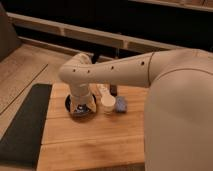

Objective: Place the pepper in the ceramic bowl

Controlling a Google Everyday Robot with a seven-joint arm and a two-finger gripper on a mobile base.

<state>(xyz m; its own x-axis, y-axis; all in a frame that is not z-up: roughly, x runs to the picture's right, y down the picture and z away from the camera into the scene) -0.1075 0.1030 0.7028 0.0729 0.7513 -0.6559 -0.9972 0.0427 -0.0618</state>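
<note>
The ceramic bowl [69,104] is a black, glossy, shallow round dish on the wooden table [90,142]. Only its left and right rim and front edge show. My gripper [82,107] points down, directly over the bowl's inside, and covers most of it. The white arm [115,67] reaches in from the right and bends down at the wrist. The pepper is hidden: no orange-red piece shows on the table or around the gripper.
A white cup-like piece [107,104] stands just right of the bowl, with a small blue object [120,104] beside it. A dark mat [25,125] lies along the table's left edge. My arm's bulky white body [180,120] fills the right side.
</note>
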